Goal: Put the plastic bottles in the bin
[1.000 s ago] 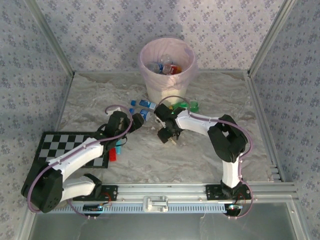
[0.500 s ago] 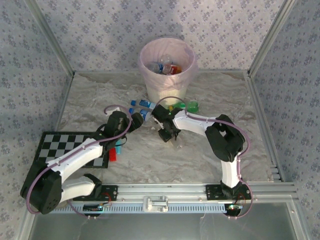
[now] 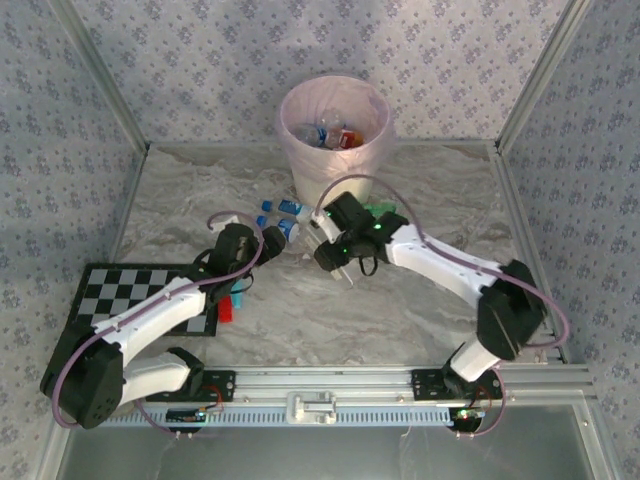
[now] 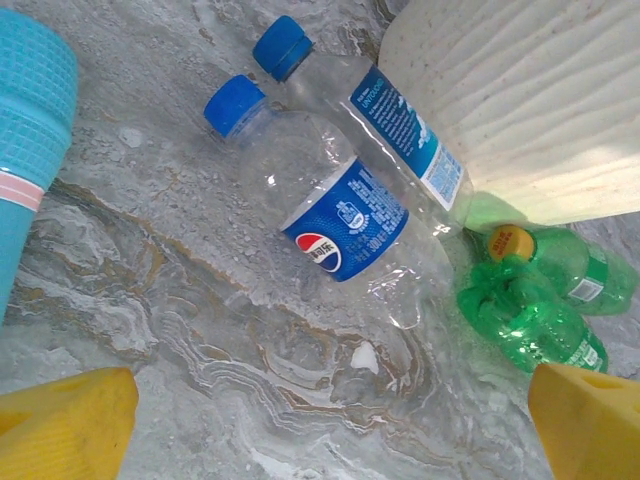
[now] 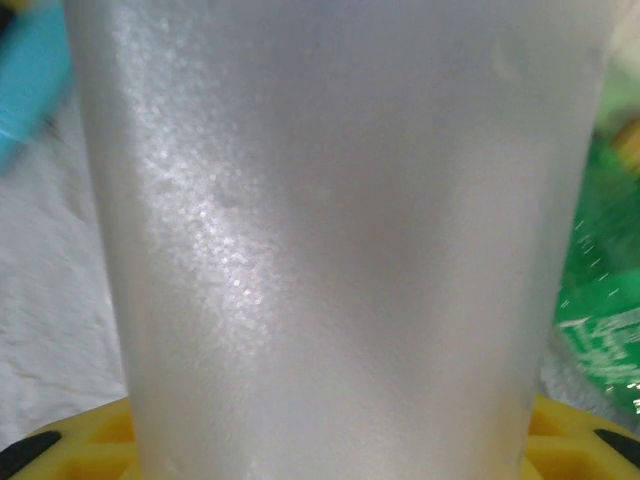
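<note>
Top view, right elbow newly swung outward, right pincer [image 3: 335, 258] closed near the bin [image 3: 300, 170], left pincer [image 3: 266, 241] spread wide, left wrist, Pepsi bottle [image 4: 330, 215] lying on the surface [image 4: 200, 330] by the bin, right wrist, clear bottle [image 5: 330, 240] clamped between yellow fingers [image 5: 100, 440].

left gripper [image 4: 325, 430] wide open, low, just front-left of bin [image 3: 335, 150]. right arm stretched forward, right gripper [image 3: 338, 258] clamped on clear bottle [image 5: 330, 250] in front of bin.
</note>
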